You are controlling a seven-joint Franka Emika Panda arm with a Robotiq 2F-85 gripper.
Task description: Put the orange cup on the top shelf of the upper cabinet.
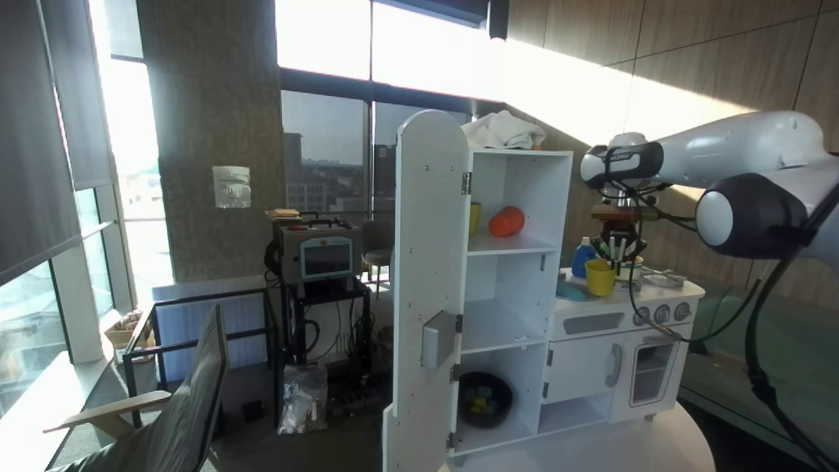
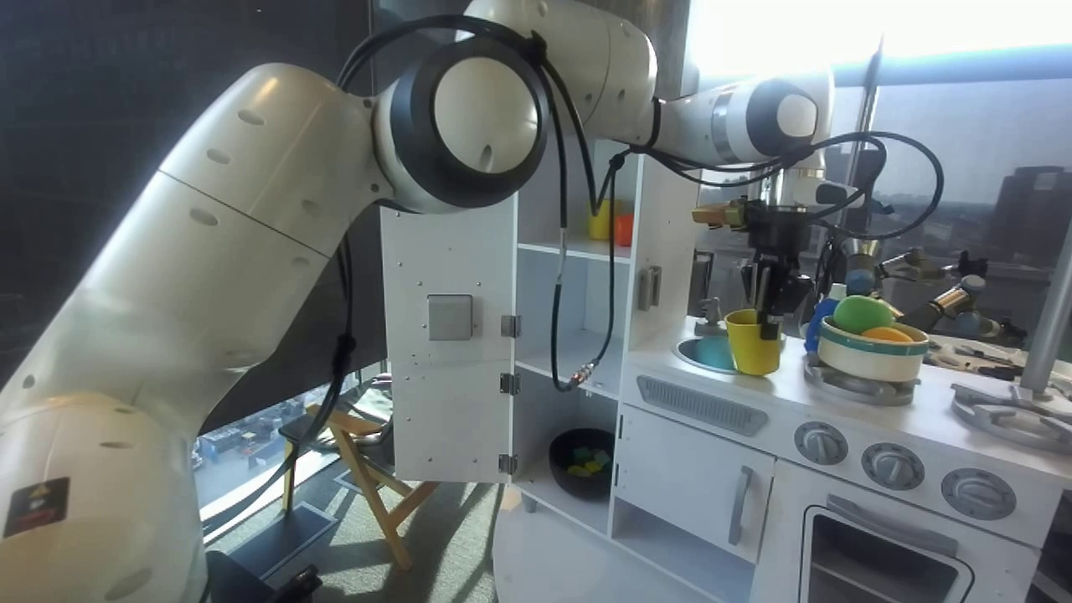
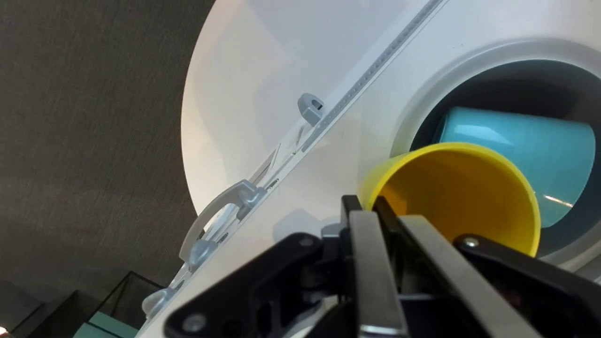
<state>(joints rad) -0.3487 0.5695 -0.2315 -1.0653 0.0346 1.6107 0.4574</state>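
On the top shelf [image 1: 524, 246] of the upper cabinet [image 1: 550, 190], the orange cup [image 1: 507, 221] is seen on its side, toward ten o'clock from the gripper [image 1: 617, 261] in an exterior view; a yellow cup [image 3: 462, 195] is pinched at its rim by the jaws.

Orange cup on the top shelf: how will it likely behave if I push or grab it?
The orange cup lies on its side on the top shelf, so a nudge would probably roll it. Its smooth-looking surface suggests light plastic, perhaps slippery. Its round outline shows no sag, so it's likely fairly stiff.
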